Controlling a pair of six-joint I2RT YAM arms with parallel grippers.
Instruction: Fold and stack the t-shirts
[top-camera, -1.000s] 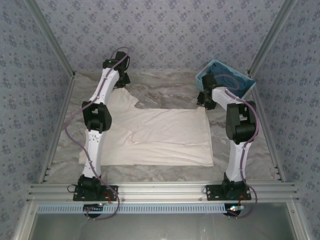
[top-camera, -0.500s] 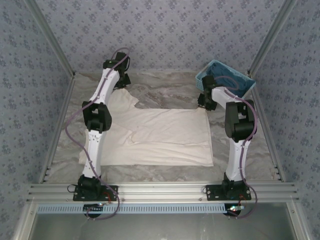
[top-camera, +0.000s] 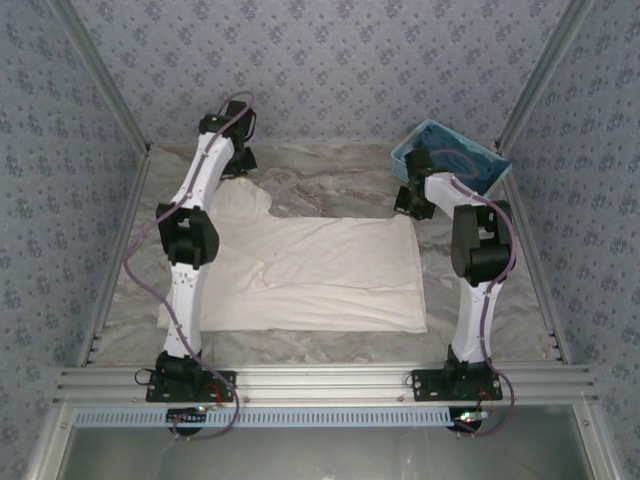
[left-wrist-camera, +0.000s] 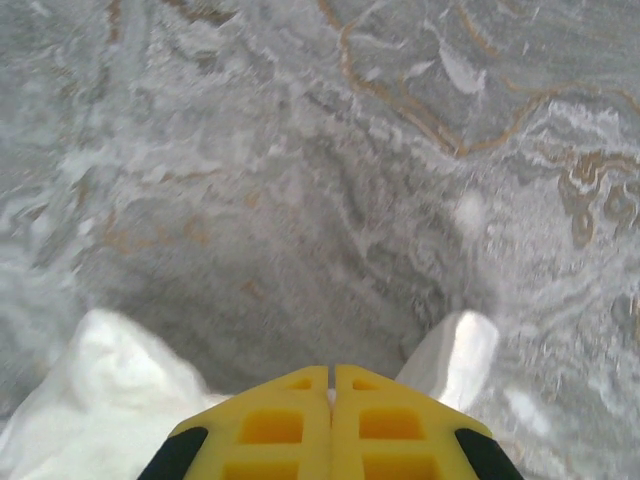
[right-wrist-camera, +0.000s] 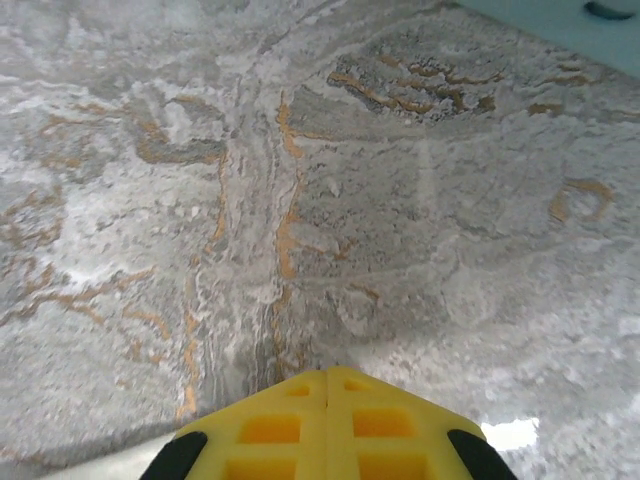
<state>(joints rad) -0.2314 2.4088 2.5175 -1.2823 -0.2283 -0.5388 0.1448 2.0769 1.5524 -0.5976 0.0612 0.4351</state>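
The cream t-shirt (top-camera: 330, 270) lies partly folded on the marbled table (top-camera: 340, 175). The left gripper (left-wrist-camera: 330, 372) is pinched tight on its far left edge. The right gripper (right-wrist-camera: 327, 374) is clamped on the far right corner, beside the blue basket (top-camera: 455, 150).

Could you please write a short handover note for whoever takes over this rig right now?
The left gripper is shut on the t-shirt near its far left sleeve.
The right gripper is shut at the far right corner, apparently pinching cloth.
The t-shirt lies partly folded on the table; a light-blue basket stands far right.
Done: near side folded in, far edge gripped.
Left: the remaining folds, then stacking.
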